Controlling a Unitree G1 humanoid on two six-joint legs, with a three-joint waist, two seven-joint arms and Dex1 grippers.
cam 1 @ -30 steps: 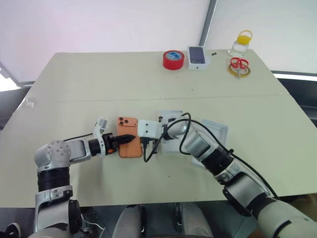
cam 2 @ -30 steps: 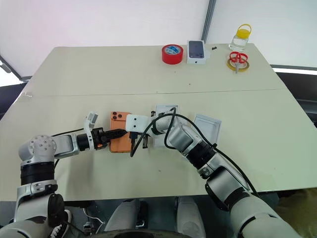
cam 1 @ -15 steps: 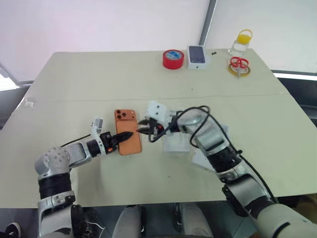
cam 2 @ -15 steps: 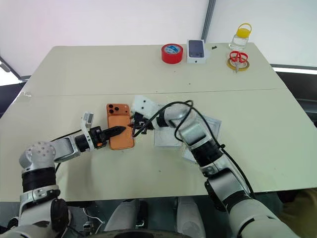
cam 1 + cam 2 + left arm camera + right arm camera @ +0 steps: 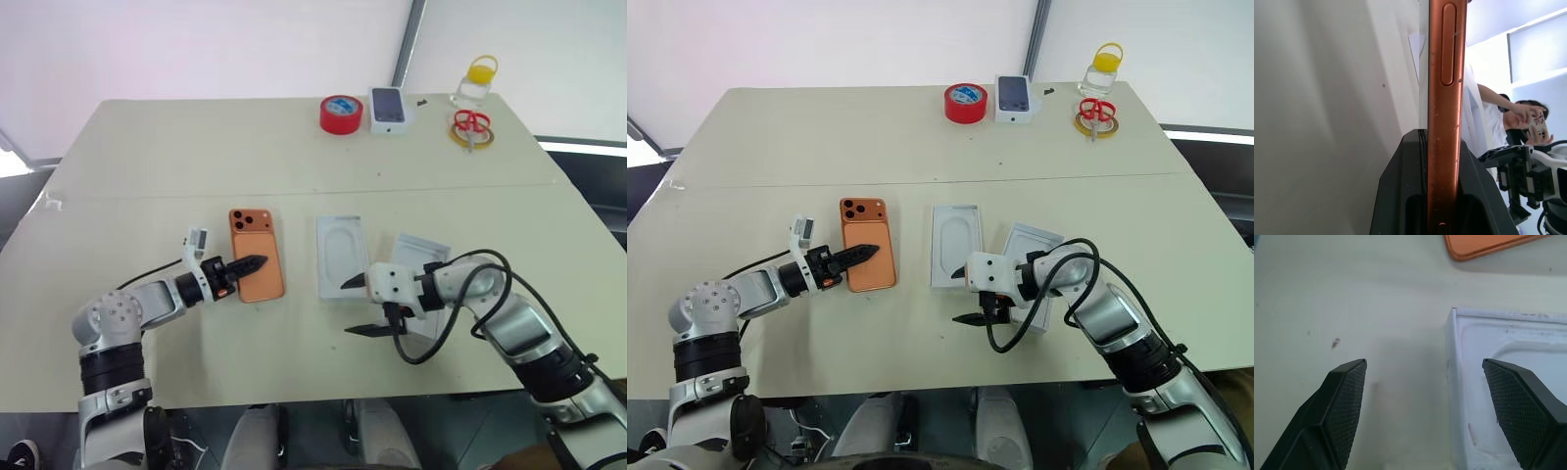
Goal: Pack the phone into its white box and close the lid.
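Orange against the pale tabletop (image 5: pixel 147 176), the phone (image 5: pixel 257 254) lies face down left of centre, camera lenses at its far end. The left pincer (image 5: pixel 253 264) is clamped on the phone's near-left edge; in the left wrist view the phone's side runs straight up between the two black fingers (image 5: pixel 1400 196). Just right of the phone, a little apart from it, sits the white box (image 5: pixel 341 255), open, with its rounded-outline insert showing. The lid (image 5: pixel 423 257) lies tilted just beyond the box on the right.

Judging from this, the step in hand is getting the phone across into the box; nothing is packed yet. The next move calls for the left arm to lift or slide the phone rightward and lower it squarely into the tray, lined up with the long sides.

Near the box's near-right corner hangs the right pincer (image 5: pixel 361 305), fingers spread wide and empty, pointing left. From its wrist view, the box's near corner lies between the fingertips (image 5: pixel 1347 396), with a corner of the phone farther off. It is placed to steady the box.
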